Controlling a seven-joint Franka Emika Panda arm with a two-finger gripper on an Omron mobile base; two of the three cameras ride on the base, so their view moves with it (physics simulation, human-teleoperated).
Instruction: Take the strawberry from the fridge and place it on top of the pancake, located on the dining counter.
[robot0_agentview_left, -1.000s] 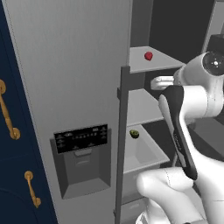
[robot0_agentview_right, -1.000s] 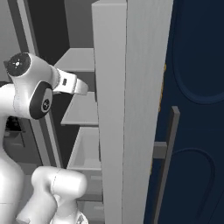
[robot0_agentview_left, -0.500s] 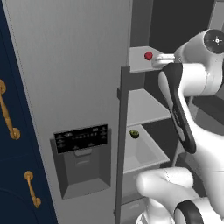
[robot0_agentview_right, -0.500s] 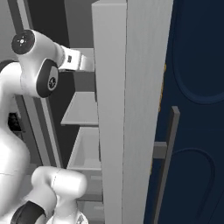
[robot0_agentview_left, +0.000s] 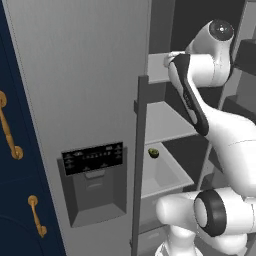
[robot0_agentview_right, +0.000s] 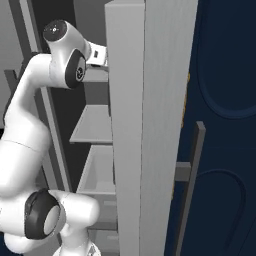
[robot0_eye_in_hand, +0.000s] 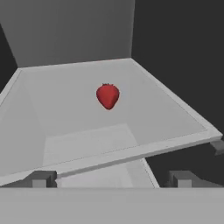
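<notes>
The strawberry, a small red berry, lies on a light grey shelf of the fridge in the hand view, straight ahead of my gripper. The gripper is open, one dark fingertip on each side at the shelf's front rim, and nothing is between them. The berry is still some way beyond the tips. In the left base view my hand reaches onto the top shelf and covers the berry. The right base view has the hand passing behind the open fridge door. The pancake and dining counter are out of view.
A small green-yellow fruit sits in the lower fridge drawer. The fridge door with its black dispenser panel and dark vertical handle stands left of the arm. Navy cabinets with gold handles flank the fridge.
The arm has risen and the hand has moved in to the top shelf. It now covers the strawberry in the left base view. The gripper has stayed open.
</notes>
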